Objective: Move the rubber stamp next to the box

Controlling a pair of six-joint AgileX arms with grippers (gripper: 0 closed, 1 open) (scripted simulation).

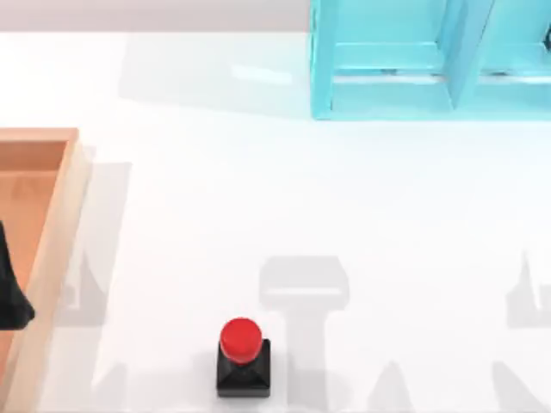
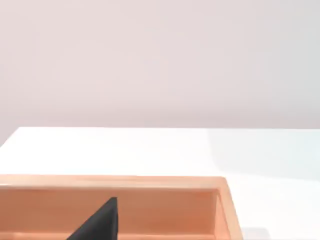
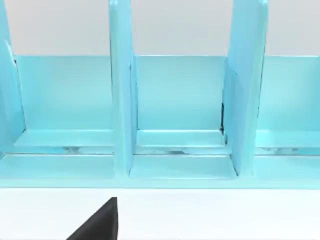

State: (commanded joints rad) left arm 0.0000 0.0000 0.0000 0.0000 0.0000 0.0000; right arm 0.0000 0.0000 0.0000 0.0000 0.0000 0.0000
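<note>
Stamp stands upright on the white table at the near edge, a little left of centre, red knob up on its black base. Well apart from it, the box lies at the left edge, its right wall facing the stamp. A cyan shelf stands at the far right. Part of the left arm shows dark over the box floor. Whether either gripper's fingers are apart or together, I cannot tell.
</note>
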